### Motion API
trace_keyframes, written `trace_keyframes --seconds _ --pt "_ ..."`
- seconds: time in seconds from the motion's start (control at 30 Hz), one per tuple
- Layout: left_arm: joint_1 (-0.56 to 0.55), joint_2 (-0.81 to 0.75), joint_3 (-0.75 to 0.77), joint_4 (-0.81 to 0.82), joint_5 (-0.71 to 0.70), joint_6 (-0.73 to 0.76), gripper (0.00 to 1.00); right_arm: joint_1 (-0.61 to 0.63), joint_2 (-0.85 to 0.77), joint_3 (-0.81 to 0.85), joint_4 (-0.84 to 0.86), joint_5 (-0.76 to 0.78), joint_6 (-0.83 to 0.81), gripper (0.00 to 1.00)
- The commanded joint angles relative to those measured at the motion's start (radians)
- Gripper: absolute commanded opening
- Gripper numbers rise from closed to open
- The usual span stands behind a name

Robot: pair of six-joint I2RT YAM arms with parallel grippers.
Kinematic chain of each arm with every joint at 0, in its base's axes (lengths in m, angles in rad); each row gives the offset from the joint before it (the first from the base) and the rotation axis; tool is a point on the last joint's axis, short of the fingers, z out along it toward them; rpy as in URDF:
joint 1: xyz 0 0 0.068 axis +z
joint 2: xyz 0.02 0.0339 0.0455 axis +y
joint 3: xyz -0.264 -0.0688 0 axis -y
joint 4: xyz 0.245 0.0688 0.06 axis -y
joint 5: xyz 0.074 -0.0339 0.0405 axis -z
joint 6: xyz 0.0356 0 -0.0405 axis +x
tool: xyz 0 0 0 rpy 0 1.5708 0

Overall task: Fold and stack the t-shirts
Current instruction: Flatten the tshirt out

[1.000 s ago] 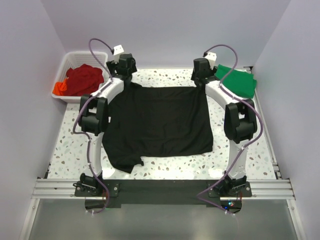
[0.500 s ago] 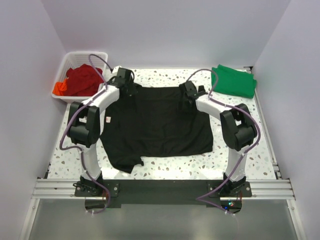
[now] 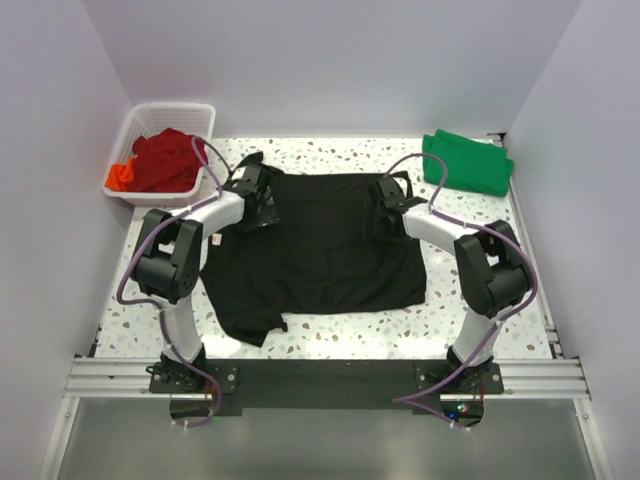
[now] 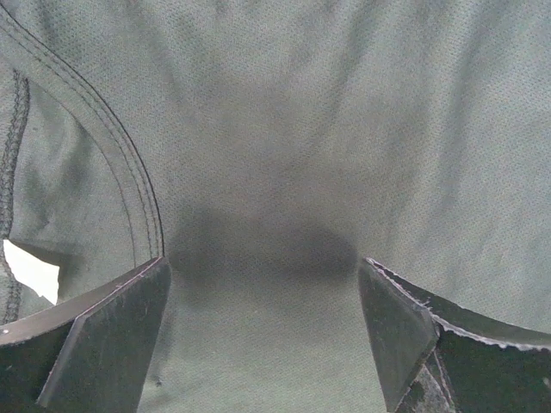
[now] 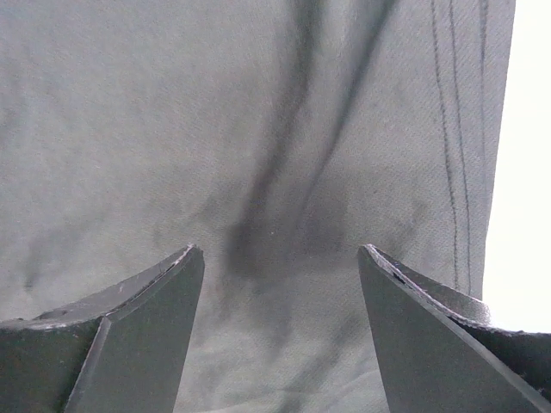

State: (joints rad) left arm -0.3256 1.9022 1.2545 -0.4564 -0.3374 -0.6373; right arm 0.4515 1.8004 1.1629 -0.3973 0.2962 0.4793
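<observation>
I have the black shirt (image 3: 315, 245) spread flat across the middle of the table (image 3: 480, 320). It looks unfolded, with its long axis left to right: the main panel is clearly longer that way than front to back, its straight far edge running left to right. One sleeve (image 3: 252, 325) sticks out at the near left corner, pointing toward the arm bases.

The left gripper (image 3: 262, 196) sits over the far left corner of the black shirt. In its wrist view the fingers (image 4: 103, 335) are spread wide with only cloth between them, a stitched hem curving down the left side and a small white tag (image 4: 33, 271) showing by the left finger.

The right gripper (image 3: 389, 208) is over the far right corner. Its fingers (image 5: 129, 335) are also apart, nothing pinched, with the shirt's stitched edge just to the right.

The green shirt (image 3: 468, 162) lies folded at the far right corner of the table. The red shirt (image 3: 165, 160) and orange shirt (image 3: 120, 177) are heaped in the basket (image 3: 180, 110) at the far left.
</observation>
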Motion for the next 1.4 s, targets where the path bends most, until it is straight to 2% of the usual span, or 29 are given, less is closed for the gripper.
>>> trace_keyframes --seconds 0.0,0.4,0.83,0.97,1.13,1.37 --pt "0.003 0.037 0.066 0.01 -0.029 -0.032 0.94 0.001 0.036 0.011 0.025 -0.002 -0.013 0.77" --pt "0.045 0.208 0.238 -0.014 -0.023 -0.039 0.95 -0.068 0.155 0.073 0.057 -0.028 -0.03 0.8" --pt "0.102 0.311 0.41 -0.028 0.0 0.027 0.95 -0.125 0.255 0.262 0.005 -0.016 -0.08 0.8" --pt "0.103 0.201 0.318 0.028 -0.006 0.036 0.95 -0.125 0.143 0.216 0.021 0.021 -0.08 0.8" --pt "0.094 -0.044 0.177 0.065 -0.023 0.001 0.95 -0.111 -0.016 0.159 0.005 0.052 -0.084 0.8" --pt "-0.056 -0.333 -0.05 -0.034 -0.065 -0.042 0.95 0.036 -0.182 0.112 -0.107 0.136 -0.062 0.8"
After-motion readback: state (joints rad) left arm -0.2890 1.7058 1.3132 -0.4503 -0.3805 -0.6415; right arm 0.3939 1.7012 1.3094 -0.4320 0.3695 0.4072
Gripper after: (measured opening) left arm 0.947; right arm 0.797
